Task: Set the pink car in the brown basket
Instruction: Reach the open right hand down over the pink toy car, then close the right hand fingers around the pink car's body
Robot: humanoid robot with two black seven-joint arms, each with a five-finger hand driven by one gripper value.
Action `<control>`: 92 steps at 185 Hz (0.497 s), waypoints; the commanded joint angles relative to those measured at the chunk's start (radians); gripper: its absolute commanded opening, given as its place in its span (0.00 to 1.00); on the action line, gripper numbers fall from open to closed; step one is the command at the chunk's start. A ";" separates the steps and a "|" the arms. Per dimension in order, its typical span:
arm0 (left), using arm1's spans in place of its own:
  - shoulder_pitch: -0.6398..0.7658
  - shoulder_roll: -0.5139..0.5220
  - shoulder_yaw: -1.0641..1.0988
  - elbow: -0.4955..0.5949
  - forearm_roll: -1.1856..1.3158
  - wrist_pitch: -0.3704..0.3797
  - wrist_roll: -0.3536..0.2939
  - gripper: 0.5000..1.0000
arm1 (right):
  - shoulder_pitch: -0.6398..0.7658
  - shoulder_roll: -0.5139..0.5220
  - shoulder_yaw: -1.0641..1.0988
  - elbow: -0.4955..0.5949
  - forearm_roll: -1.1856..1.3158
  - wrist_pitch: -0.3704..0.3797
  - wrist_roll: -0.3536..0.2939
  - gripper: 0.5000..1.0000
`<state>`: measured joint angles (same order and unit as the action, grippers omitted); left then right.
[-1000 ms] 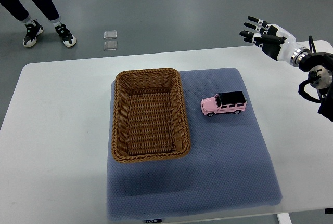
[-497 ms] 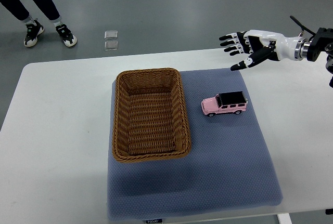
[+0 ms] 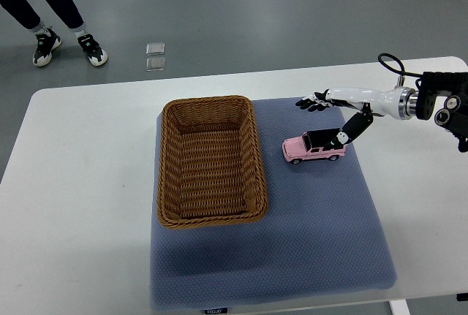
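A pink toy car (image 3: 313, 146) with a black roof stands on the blue-grey mat (image 3: 314, 220), just right of the brown wicker basket (image 3: 210, 159). The basket holds nothing. My right hand (image 3: 327, 116) reaches in from the right edge and hovers over the car's rear end. Its fingers are spread flat behind the car, and its thumb (image 3: 349, 129) hangs down at the car's right end. It grips nothing. The left arm is out of view.
The mat lies on a white table (image 3: 80, 176). A person's legs and sneakers (image 3: 69, 43) stand on the floor at the top left. Two small clear squares (image 3: 154, 57) lie on the floor beyond the table.
My right hand has swung in from the far right corner, moving left and down toward the car, until it is now just over the car's rear. The car and basket have stayed put.
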<state>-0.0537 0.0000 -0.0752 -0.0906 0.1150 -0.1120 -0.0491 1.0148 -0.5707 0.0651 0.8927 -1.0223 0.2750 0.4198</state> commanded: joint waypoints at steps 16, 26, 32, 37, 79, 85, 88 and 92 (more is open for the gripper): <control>0.000 0.000 0.000 0.000 0.000 0.000 0.000 1.00 | -0.025 0.029 -0.002 -0.015 -0.013 -0.066 -0.007 0.83; 0.000 0.000 0.000 0.002 0.000 0.000 0.000 1.00 | -0.039 0.035 -0.002 -0.015 -0.028 -0.089 -0.009 0.82; 0.000 0.000 0.000 0.000 0.000 0.000 0.000 1.00 | -0.044 0.038 -0.002 -0.017 -0.033 -0.097 -0.012 0.81; 0.002 0.000 0.000 0.000 0.000 0.000 0.000 1.00 | -0.050 0.043 -0.002 -0.018 -0.039 -0.105 -0.016 0.81; 0.000 0.000 0.000 0.000 0.000 0.000 0.000 1.00 | -0.068 0.048 -0.002 -0.035 -0.044 -0.122 -0.016 0.67; 0.000 0.000 0.000 0.000 0.000 0.000 0.000 1.00 | -0.070 0.048 -0.002 -0.035 -0.044 -0.125 -0.016 0.63; 0.000 0.000 0.000 0.000 0.000 0.000 0.000 1.00 | -0.070 0.048 -0.004 -0.035 -0.044 -0.128 -0.016 0.63; 0.000 0.000 0.000 0.000 0.000 0.000 0.000 1.00 | -0.070 0.049 -0.002 -0.035 -0.044 -0.129 -0.016 0.61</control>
<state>-0.0536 0.0000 -0.0752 -0.0903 0.1150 -0.1119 -0.0491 0.9473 -0.5228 0.0628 0.8590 -1.0658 0.1543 0.4035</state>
